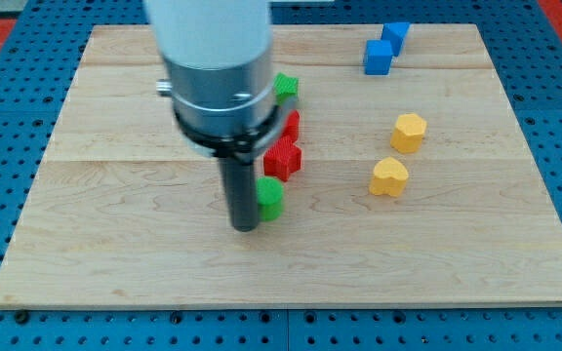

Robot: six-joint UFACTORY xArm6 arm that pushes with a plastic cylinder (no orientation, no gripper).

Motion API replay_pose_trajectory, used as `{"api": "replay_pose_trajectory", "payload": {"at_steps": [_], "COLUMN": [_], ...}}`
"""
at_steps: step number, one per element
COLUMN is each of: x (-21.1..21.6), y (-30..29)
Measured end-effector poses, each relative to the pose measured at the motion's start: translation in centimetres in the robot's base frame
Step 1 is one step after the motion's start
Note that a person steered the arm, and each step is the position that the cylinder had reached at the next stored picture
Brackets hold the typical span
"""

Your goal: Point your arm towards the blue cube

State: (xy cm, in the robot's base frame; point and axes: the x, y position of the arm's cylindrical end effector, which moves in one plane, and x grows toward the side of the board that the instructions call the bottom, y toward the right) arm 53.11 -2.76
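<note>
Two blue blocks stand at the view's top right: a blue cube (378, 57) and a second blue block (396, 35) just behind it, touching. My tip (245, 226) rests on the wooden board (115, 244) left of centre, touching the left side of a green block (270, 198). The blue cube is far to the upper right of my tip. The arm's grey body hides part of the board above the tip.
A red star-shaped block (284, 157) and another red block (291, 124) sit just above the green block. A second green block (285, 87) peeks out beside the arm. Two yellow blocks (409, 132) (389, 177) lie at the right of centre.
</note>
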Motion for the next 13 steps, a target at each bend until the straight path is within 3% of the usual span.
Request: {"api": "replay_pose_trajectory", "payload": {"at_steps": [2,3,4,5,8,10,13], "x": [4.2,4.7,4.7,1.7,-14.6,-17.4,-17.7], "y": [5.8,15.9,23.6,26.1,26.1,21.8,20.8]}}
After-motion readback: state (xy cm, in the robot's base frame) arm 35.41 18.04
